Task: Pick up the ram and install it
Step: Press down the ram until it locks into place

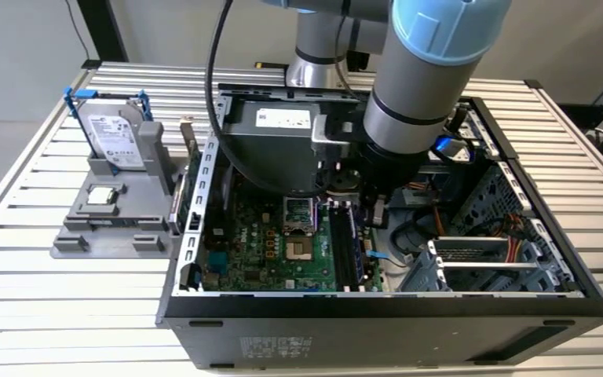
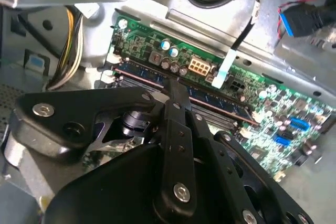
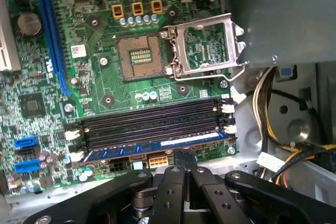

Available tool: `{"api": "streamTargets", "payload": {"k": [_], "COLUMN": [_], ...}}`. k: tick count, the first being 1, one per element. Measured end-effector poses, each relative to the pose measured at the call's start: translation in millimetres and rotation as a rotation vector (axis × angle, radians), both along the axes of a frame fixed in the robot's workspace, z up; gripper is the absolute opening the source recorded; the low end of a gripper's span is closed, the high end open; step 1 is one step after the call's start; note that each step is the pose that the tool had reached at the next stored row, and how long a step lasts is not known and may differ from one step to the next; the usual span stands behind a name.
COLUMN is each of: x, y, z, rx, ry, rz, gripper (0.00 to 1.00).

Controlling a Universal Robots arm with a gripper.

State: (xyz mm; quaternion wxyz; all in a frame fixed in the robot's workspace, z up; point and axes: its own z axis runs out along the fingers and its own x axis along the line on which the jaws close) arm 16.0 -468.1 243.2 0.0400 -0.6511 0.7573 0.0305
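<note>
A: Where is the ram (image 3: 157, 147) sitting?

B: It is lying in the memory slot nearest the board's edge, a blue stick with a pale label, seen lengthwise in the first wrist view. The three black slots (image 3: 152, 121) beside it are standing bare. In the second wrist view the ram (image 2: 210, 97) is showing as a dark strip across the green motherboard (image 2: 273, 108).

A: And the gripper (image 3: 185, 167)?

B: It is hanging inside the open computer case (image 1: 385, 310), right over that stick. The fingers (image 3: 176, 182) are pressed together, with no gap showing between them, and their tips are meeting at the ram's top edge; I cannot tell whether they are pinching it or only touching it.

A: Anything else around?

B: The processor socket (image 3: 137, 56) is sitting open, its metal frame (image 3: 207, 48) flipped up. On the slatted tabletop (image 1: 29, 314), a grey stand (image 1: 113, 212) is holding a hard drive (image 1: 113, 137) and a small silver chip (image 1: 100, 196).
</note>
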Motion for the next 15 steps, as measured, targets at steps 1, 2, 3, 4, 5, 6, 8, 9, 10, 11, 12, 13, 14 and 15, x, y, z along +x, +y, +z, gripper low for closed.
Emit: {"api": "streamTargets", "payload": {"k": [1, 2, 3, 4, 5, 6, 8, 9, 10, 11, 12, 13, 14, 15], "x": [0.0, 0.0, 0.0, 0.0, 0.0, 0.0, 0.0, 0.0, 0.0, 0.0, 0.0, 0.0, 0.0, 0.0], "y": [0.0, -0.1, -0.1, 0.0, 0.0, -0.1, 0.0, 0.0, 0.0, 0.0, -0.1, -0.3, -0.5, -0.5], "z": [-0.1, -0.2, -0.5, -1.1, -1.5, -1.8, -3.3, -4.1, -4.8, -5.2, -5.3, -5.4, -5.5, -5.6], "rx": [-0.0002, -0.0002, -0.0001, 0.0001, -0.0001, -0.0003, -0.0001, -0.0001, -0.0001, -0.0002, -0.0005, -0.0003, -0.0005, -0.0015], "ry": [-0.0001, -0.0002, -0.0002, -0.0003, -0.0004, -0.0005, -0.0011, -0.0015, -0.0017, -0.0018, -0.0019, -0.0024, -0.0024, -0.0022], "rz": [0.02, 0.036, 0.056, 0.074, 0.092, 0.11, 0.147, 0.164, 0.183, 0.2, 0.216, 0.225, 0.225, 0.225], "gripper": [0.0, 0.0, 0.0, 0.0, 0.0, 0.0, 0.0, 0.0, 0.0, 0.0, 0.0, 0.0, 0.0, 0.0]}}
